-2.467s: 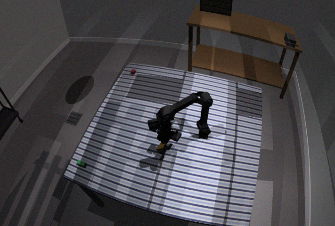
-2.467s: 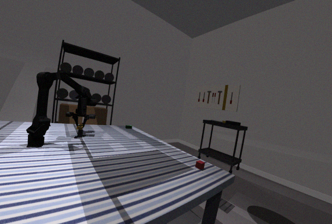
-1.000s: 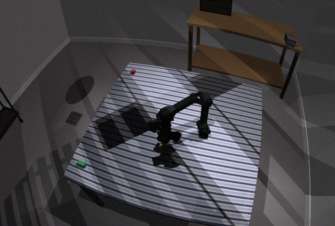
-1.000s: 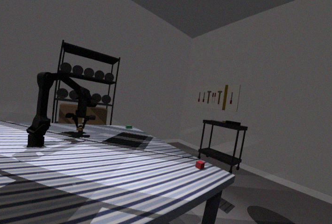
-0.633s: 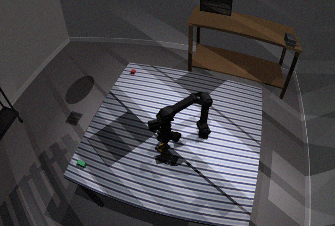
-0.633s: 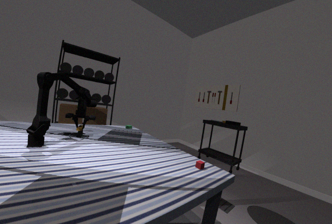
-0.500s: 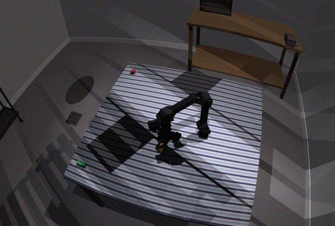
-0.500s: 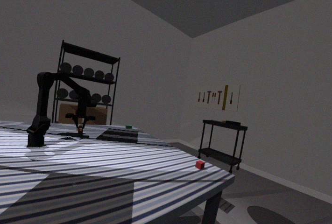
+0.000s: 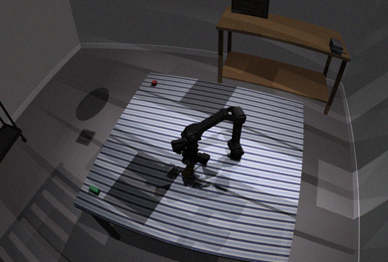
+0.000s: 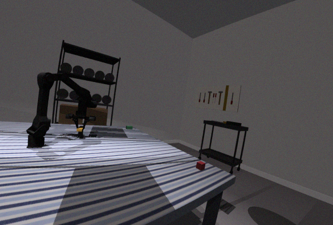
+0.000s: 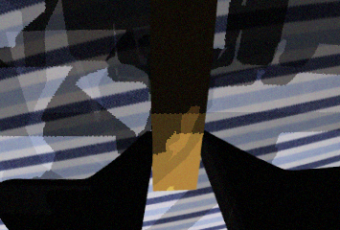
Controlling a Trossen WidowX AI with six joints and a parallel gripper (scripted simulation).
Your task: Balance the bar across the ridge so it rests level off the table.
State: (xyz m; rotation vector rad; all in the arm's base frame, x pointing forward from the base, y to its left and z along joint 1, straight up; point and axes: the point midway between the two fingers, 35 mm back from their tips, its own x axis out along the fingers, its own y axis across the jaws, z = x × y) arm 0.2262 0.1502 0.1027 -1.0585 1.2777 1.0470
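The yellow-orange bar [image 11: 179, 165] [image 10: 79, 129] [image 9: 187, 170] is mostly in shadow. In the wrist view it runs from between the fingers up past the top edge, with its near end just below the fingertips. My gripper [image 11: 175, 136] [image 10: 80, 127] points down and is shut on the bar, low over the striped table. In the exterior view a small dark shape [image 10: 80, 134] stands right under the bar; it may be the ridge. Shadow and the arm hide its outline, and I cannot tell whether the bar touches it or is level.
A green block [image 9: 94, 189] [image 10: 129, 127] lies near the table's left front corner in the top view. A red cube [image 9: 154, 83] [image 10: 200, 165] lies near the far left corner there. The arm's base [image 9: 236, 154] [image 10: 35, 140] stands on the striped table [image 9: 262, 228] beside the gripper.
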